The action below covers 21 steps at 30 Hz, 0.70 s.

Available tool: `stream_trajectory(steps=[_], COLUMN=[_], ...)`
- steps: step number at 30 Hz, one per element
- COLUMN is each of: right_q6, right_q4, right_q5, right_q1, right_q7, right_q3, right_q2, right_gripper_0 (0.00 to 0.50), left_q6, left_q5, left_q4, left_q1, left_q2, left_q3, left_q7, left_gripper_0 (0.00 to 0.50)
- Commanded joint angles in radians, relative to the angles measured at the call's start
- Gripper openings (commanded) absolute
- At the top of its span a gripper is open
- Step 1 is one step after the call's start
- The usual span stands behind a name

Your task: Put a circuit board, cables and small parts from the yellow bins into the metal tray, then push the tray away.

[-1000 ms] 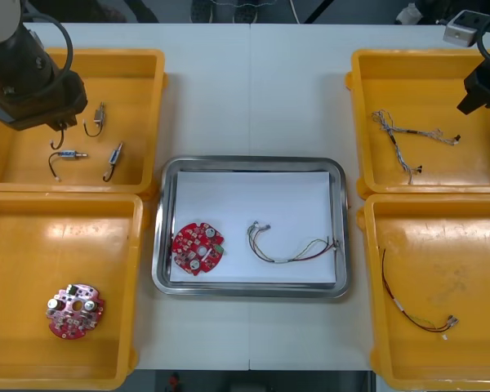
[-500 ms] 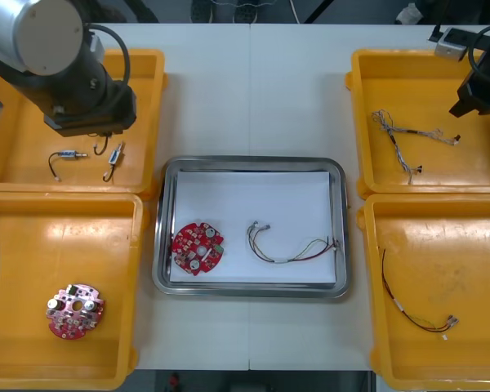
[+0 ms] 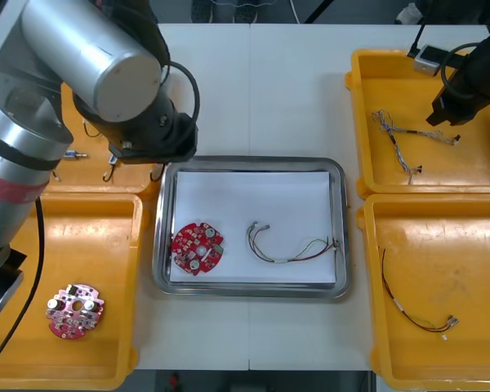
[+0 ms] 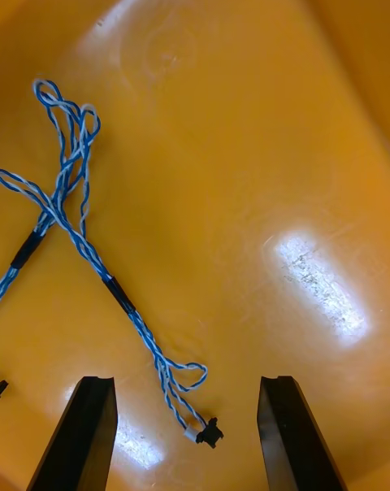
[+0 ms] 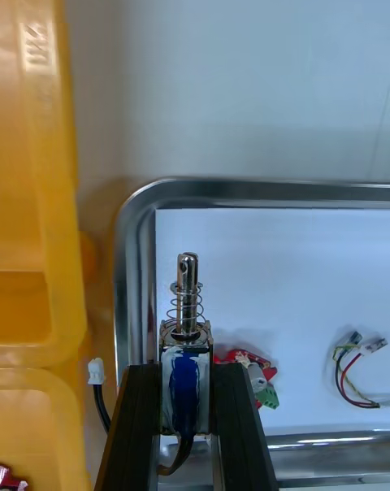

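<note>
**A:** What changed?
**B:** The left gripper [image 5: 185, 369], clenched on a small metal part [image 5: 187, 328], has swung from its bin [image 3: 82, 181] to the tray [image 3: 249, 162], ten o'clock corner. Release seems next.
**A:** And the right gripper [image 4: 185, 389]?
**B:** Fingers spread, above the blue-white cable [image 4: 77, 239], two o'clock.

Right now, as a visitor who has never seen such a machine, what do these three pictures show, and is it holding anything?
This is a robot with two arms, working at a table. One picture looks down from above the arms. The other two come from a small camera on each wrist.

Yellow bins sit at both sides, with a metal tray between them. A round red circuit board and a red and yellow cable lie in the tray.

The left claw is shut on a small metal part with a spring, at the tray's far left corner. The right claw is open above a twisted blue and white cable in the far right bin.
</note>
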Motion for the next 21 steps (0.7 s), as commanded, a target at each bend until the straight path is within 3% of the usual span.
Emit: stream_trajectory(steps=[1, 21], right_q6=[-0.049, -0.13], right_q4=[0.049, 0.112], right_q5=[-0.006, -0.003], right_q1=[-0.057, -0.014], right_q7=[0.051, 0.069], right_q3=[0.01, 0.019], right_q2=[0.026, 0.083], right_gripper_0=[0.5, 0.5], left_q6=[-0.002, -0.212], left_q5=[0.0, -0.025], left_q4=[-0.011, 0.151], left_q1=[-0.02, -0.018], left_q2=[-0.021, -0.023], left_q3=[-0.079, -0.249], left_q7=[0.075, 0.079], left_gripper_0=[0.0, 0.0])
